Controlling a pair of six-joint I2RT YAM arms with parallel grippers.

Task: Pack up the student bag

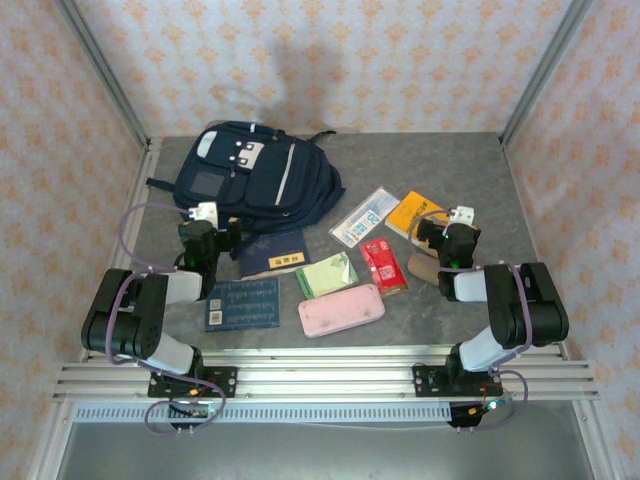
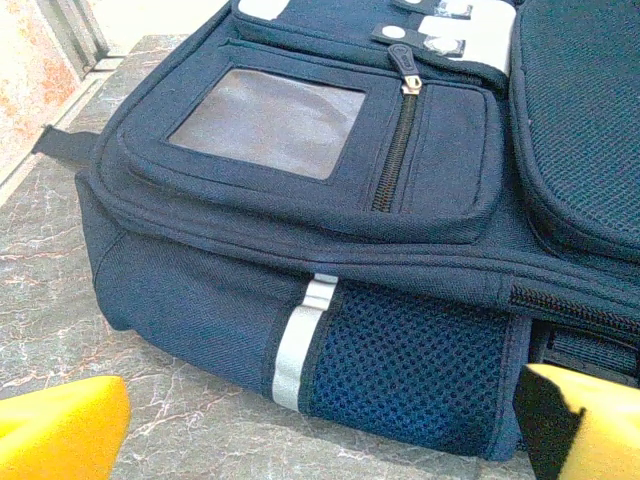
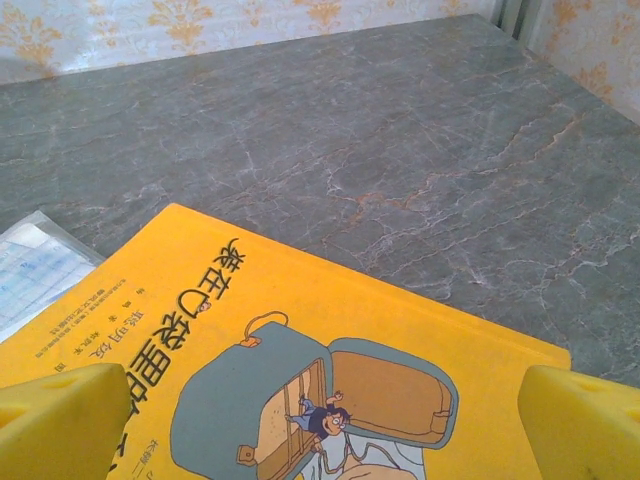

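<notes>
l end effector (image 2: 320, 440) wide, empty, facing student bag (image 2: 300, 200); r end effector (image 3: 320, 425) wide, empty, over yellow book (image 3: 200, 300).

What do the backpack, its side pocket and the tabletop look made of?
Backpack: woven navy fabric, matte, with visible weave and stitched seams. Side pocket: open mesh, holes showing. Tabletop: grey with veins like marble, smooth; possibly stone or a printed laminate.
</notes>
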